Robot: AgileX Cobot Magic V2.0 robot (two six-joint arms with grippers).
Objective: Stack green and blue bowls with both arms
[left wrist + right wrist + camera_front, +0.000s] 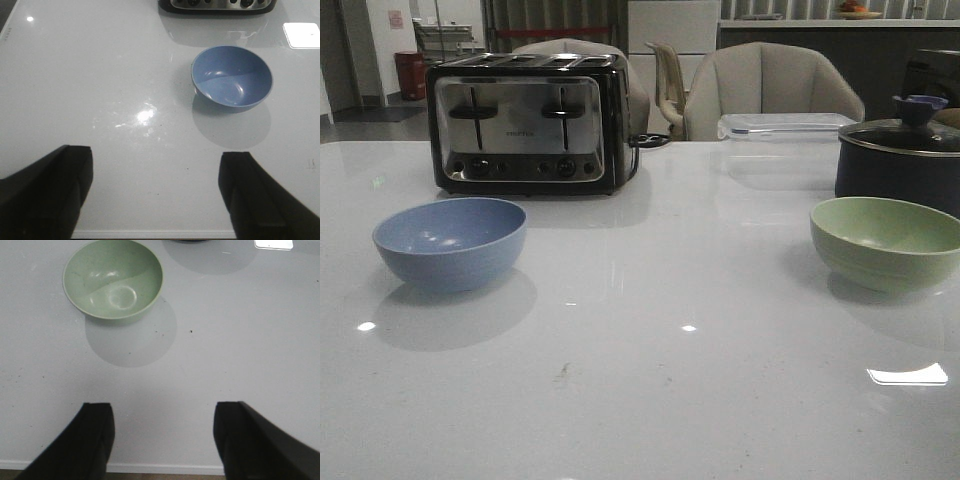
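Observation:
The dusty blue bowl (450, 242) stands upright on the left of the white table and also shows in the left wrist view (232, 78). The pale green bowl (887, 241) stands upright on the right and also shows in the right wrist view (113, 280). Both bowls are empty and far apart. My left gripper (156, 172) is open and empty above the table's near edge, well short of the blue bowl. My right gripper (164, 429) is open and empty above the near edge, well short of the green bowl. Neither arm shows in the front view.
A chrome four-slot toaster (528, 122) stands behind the blue bowl. A dark lidded pot (900, 157) stands just behind the green bowl. A clear lidded container (785, 126) lies at the back. Chairs stand behind the table.

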